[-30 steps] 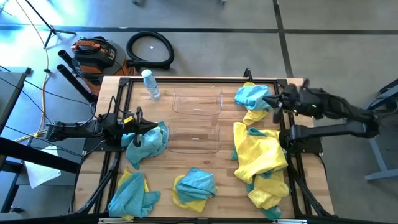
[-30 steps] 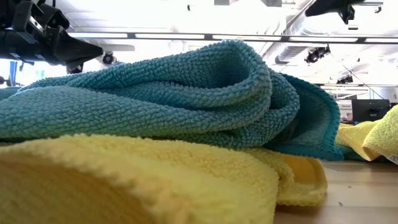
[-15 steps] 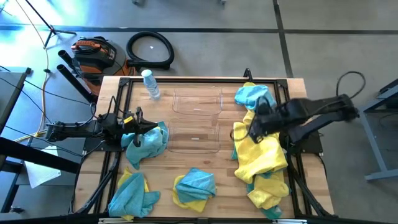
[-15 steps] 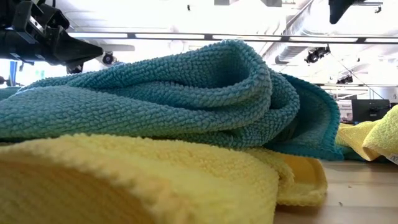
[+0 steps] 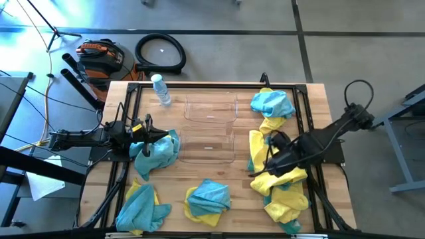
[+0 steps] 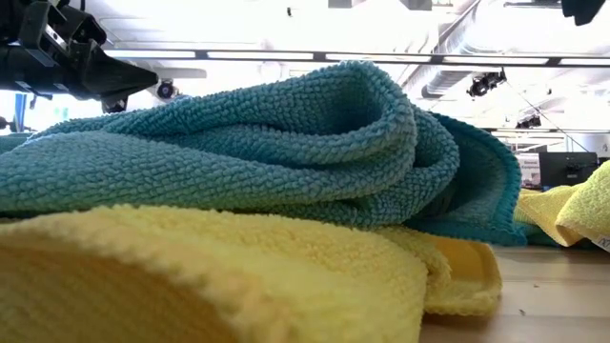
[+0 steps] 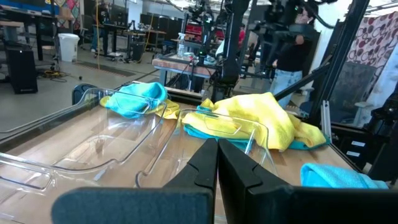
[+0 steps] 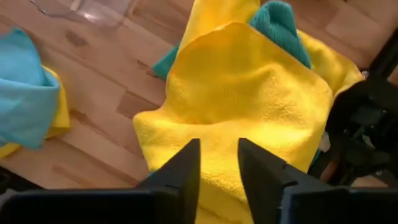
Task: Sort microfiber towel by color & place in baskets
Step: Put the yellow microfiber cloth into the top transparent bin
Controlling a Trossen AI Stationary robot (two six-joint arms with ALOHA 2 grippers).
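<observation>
My right gripper [image 5: 264, 161] sits over the big yellow towel [image 5: 273, 159] on the right side of the table; in the wrist view the towel [image 8: 249, 106] lies straight ahead of and under the fingers [image 8: 180, 171], which stand slightly apart with nothing between them. That's the relation that matters: towel right below the tips, so the next move is probably just down and pinch.

The towel's long axis runs along the right edge, from the far pile to the near edge (a teal one [image 8: 280, 22] pokes out from under it at the far end, so I'd judge a low pinch risks grabbing both colours).

Both baskets [image 5: 209, 126] sit mid-table, side by side, to the left of my right gripper and apart from the yellow towel's edge. Both look empty, so sorting is barely begun.

Right arm pose: reaches in from the right edge, angled across toward the centre, wrist tipped down at the cloth.

Left gripper [image 5: 149, 136] waits at the left edge beside a teal towel [image 5: 158, 151], fingers together, pointing at the baskets [image 7: 143, 134]. The right arm is clearly nearer the yellow pile.

More mixed piles sit along the near edge [image 5: 207, 199]. The low view shows mostly cloth up close.
</observation>
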